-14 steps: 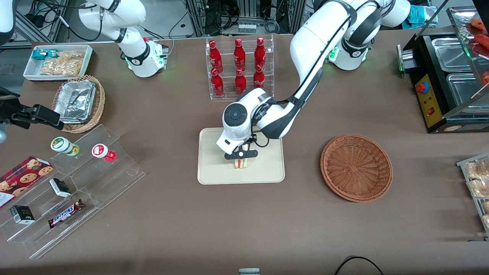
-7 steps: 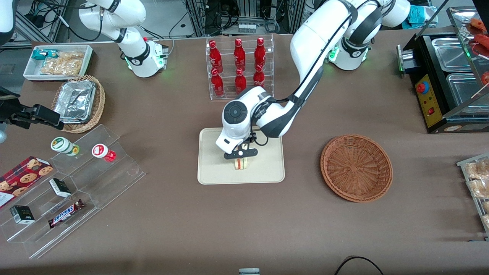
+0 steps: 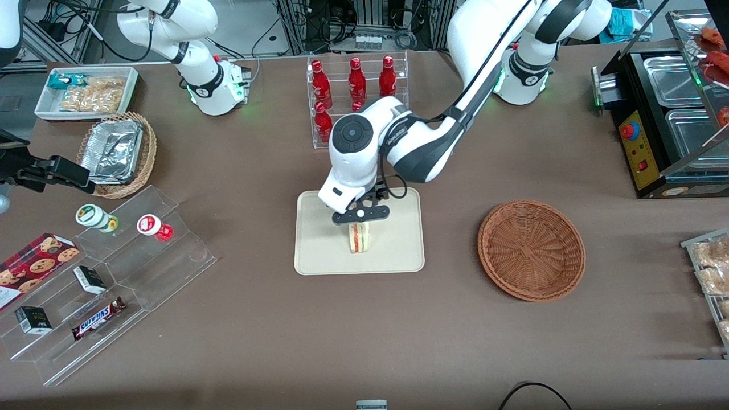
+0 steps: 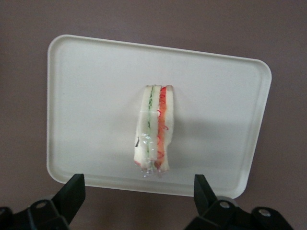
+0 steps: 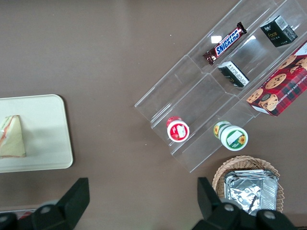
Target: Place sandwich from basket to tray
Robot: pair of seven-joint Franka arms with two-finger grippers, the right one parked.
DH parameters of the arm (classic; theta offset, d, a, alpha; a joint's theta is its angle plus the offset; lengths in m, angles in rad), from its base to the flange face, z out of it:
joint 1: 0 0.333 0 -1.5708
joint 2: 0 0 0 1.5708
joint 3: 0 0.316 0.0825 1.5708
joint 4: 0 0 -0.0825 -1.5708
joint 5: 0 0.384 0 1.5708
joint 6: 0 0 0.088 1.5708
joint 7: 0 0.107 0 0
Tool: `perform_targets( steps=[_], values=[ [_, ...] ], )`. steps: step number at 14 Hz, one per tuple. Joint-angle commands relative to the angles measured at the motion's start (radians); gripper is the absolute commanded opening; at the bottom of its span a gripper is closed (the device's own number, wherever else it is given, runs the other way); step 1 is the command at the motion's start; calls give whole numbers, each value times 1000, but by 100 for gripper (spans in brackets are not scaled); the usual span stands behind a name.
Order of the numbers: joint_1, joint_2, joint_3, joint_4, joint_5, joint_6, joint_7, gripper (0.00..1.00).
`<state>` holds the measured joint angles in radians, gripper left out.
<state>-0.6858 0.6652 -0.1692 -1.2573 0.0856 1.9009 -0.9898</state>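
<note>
The sandwich (image 3: 359, 237) stands on its edge near the middle of the flat cream tray (image 3: 319, 250), wrapped in clear film. Above it hangs the gripper (image 3: 361, 214), its jaws spread wide and touching nothing. The wrist view shows green and red filling stripes. The round woven basket (image 3: 531, 249) lies beside the tray on the brown worktop (image 3: 256, 319).

A robotics lab dressed as a snack shop: 2 robot arms, bottle rack (image 3: 357, 97), food warmer (image 3: 672, 114).

One sandwich (image 3: 359, 237) – one tray (image 3: 319, 250) – two baskets (image 3: 531, 249)
</note>
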Motion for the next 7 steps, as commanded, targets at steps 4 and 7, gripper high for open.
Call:
perform_targets(
  steps=[4,7],
  values=[
    [90,-134,59,-48,66,-124,237,100],
    [159,-205,59,-70,62,-216,403,100]
  ],
)
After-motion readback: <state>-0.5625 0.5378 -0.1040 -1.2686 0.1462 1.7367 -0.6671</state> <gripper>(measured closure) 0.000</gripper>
